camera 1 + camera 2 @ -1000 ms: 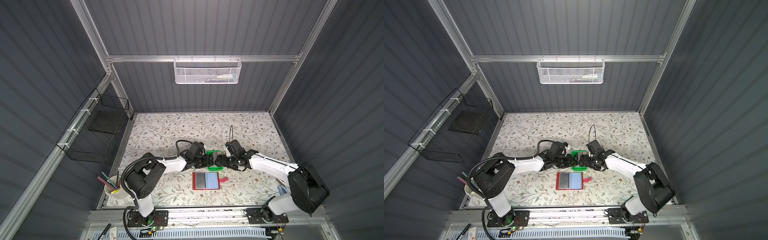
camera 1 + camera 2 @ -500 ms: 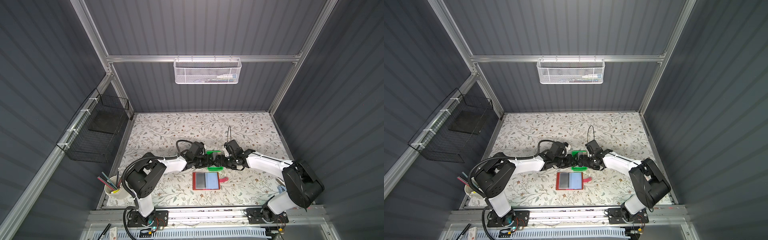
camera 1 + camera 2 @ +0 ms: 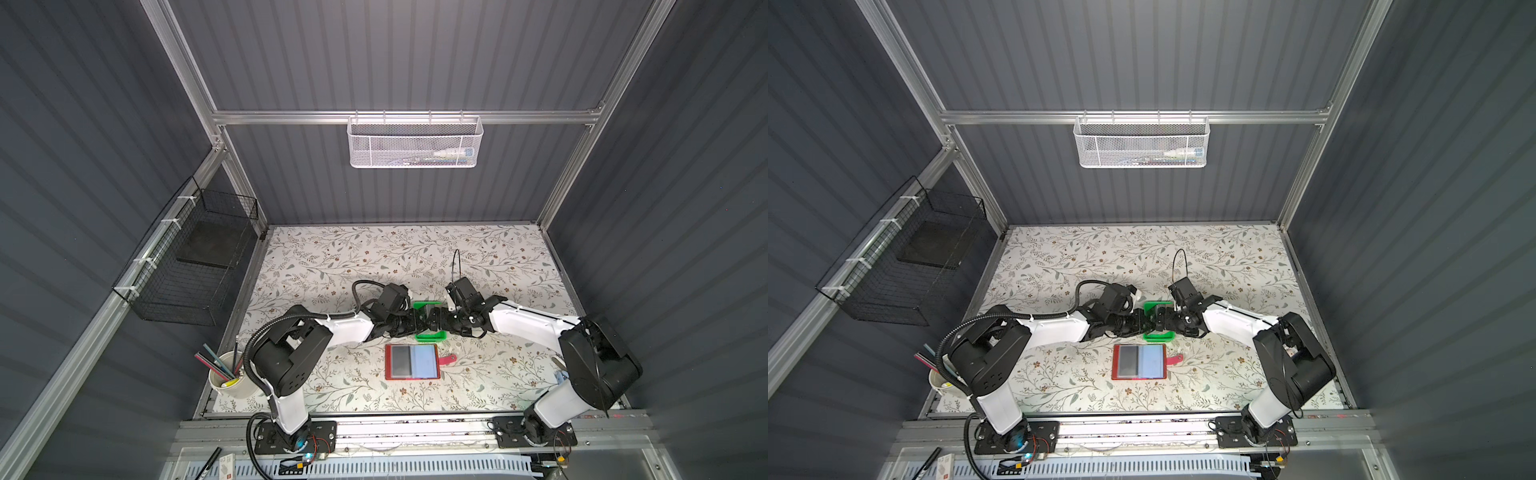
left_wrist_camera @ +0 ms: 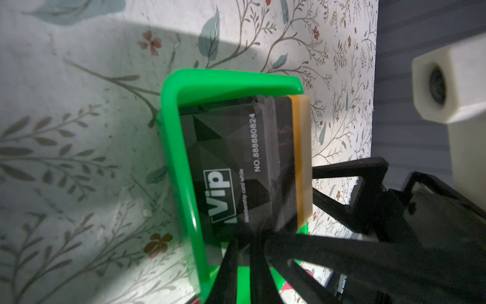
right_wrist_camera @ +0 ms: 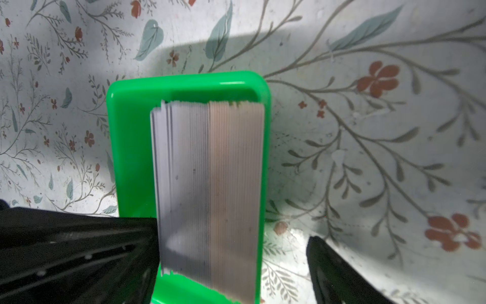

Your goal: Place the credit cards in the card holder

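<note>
Drawn closer over green tray (image 3: 430,334): left claw (image 4: 244,250) nearly closed on black "Vip" cards (image 4: 231,168); right claw (image 5: 231,263) spread wide around grey-tan stack (image 5: 210,184). Red card holder (image 3: 411,361) open.

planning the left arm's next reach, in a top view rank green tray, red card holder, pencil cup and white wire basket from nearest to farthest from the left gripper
1. Green tray: right at the left gripper, mid-table.
2. Red card holder: just in front of the tray, open on the table.
3. Pencil cup: front left table corner.
4. White wire basket: up on the back wall rail.
</note>
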Controlling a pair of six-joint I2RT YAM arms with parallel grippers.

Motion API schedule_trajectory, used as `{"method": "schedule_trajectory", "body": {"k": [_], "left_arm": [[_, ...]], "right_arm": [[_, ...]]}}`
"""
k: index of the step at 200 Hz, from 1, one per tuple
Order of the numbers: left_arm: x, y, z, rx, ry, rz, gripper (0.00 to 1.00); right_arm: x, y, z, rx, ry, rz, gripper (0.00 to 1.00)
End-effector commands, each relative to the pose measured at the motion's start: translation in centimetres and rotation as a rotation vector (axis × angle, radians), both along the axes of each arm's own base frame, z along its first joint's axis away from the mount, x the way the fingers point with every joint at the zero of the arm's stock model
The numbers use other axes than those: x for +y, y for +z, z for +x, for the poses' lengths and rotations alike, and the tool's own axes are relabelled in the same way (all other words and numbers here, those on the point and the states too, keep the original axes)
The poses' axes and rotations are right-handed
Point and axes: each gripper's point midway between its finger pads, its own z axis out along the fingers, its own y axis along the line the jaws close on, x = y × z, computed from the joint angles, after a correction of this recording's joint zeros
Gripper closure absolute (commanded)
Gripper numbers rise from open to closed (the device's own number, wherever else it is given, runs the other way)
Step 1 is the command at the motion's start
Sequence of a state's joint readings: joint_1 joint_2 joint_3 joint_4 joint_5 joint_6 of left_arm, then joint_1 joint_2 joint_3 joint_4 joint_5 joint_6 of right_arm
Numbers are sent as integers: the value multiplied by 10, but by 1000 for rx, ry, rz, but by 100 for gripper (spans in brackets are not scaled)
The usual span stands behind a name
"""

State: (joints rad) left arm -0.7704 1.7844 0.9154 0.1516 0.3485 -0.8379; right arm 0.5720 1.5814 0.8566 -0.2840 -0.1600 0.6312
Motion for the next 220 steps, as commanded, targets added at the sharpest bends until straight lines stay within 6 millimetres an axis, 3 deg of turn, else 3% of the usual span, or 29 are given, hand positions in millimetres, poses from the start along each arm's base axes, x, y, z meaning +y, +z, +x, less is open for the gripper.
{"method": "schedule_trajectory", "body": {"k": [1,98,149,180,194,220], "left_arm": [[7,4,1,-18,-2,17,87],[7,-3,0,-7,2,14,83],[3,-8,-1,16,-1,-8,81],[-1,-9,1,19,-2,-19,81],[-1,-8,1,18,-2,-23,82],[-1,-8,0,19,-3,-23,82]], "right_arm": [[-8,1,5,-1,-30,-41,11],[-19,13,17,-27,-33,-65,12],[-17,31,22,-66,-20,-42,12],[-14,42,12,-53,-14,-2,13],[-11,48,8,-54,-20,34,20],[1,58,6,-62,-26,128,49]]}}
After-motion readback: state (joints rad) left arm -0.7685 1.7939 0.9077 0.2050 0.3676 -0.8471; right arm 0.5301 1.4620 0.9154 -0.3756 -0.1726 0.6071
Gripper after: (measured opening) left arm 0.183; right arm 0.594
